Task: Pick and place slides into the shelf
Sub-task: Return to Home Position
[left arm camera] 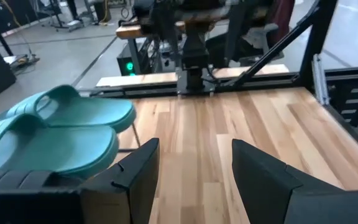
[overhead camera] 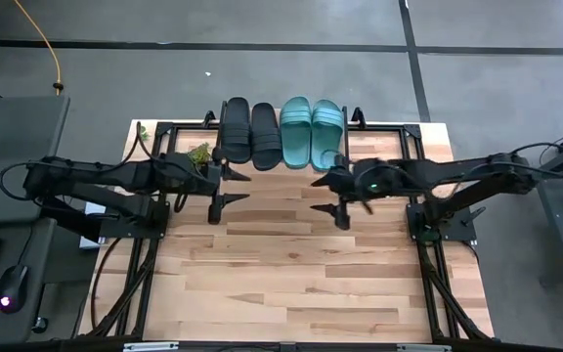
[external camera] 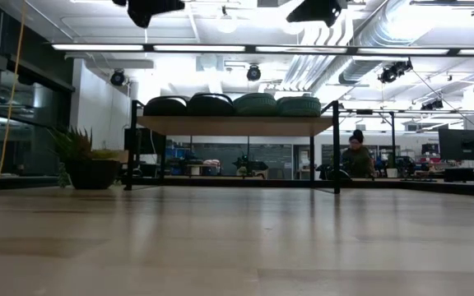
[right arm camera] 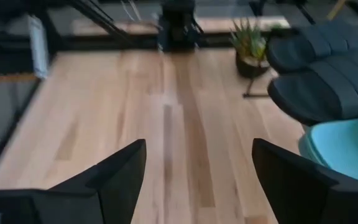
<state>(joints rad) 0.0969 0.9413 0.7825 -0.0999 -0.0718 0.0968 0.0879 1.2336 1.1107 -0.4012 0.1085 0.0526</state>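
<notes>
The left gripper [overhead camera: 247, 188] hovers over the desk [overhead camera: 291, 284] just in front of the shelf's left end. Its fingers [left arm camera: 143, 173] are about half open and hold nothing, with only bare wood between them in the left wrist view. A small potted plant [overhead camera: 199, 154] sits on the desk just behind this arm, near the shelf's left legs.

The shelf [external camera: 237, 125] stands along the desk's far edge. On its plank lie all four sandals side by side, touching: the two black slides [overhead camera: 236, 131] on the left half and the two green slides [overhead camera: 296, 131] on the right half.

The right gripper [overhead camera: 315, 194] hangs in front of the shelf's right end, facing the left one, well apart from it. Its fingers [right arm camera: 120, 171] are also parted and empty, touching nothing.

A person [external camera: 356, 154] sits far behind the desk in the room.
</notes>
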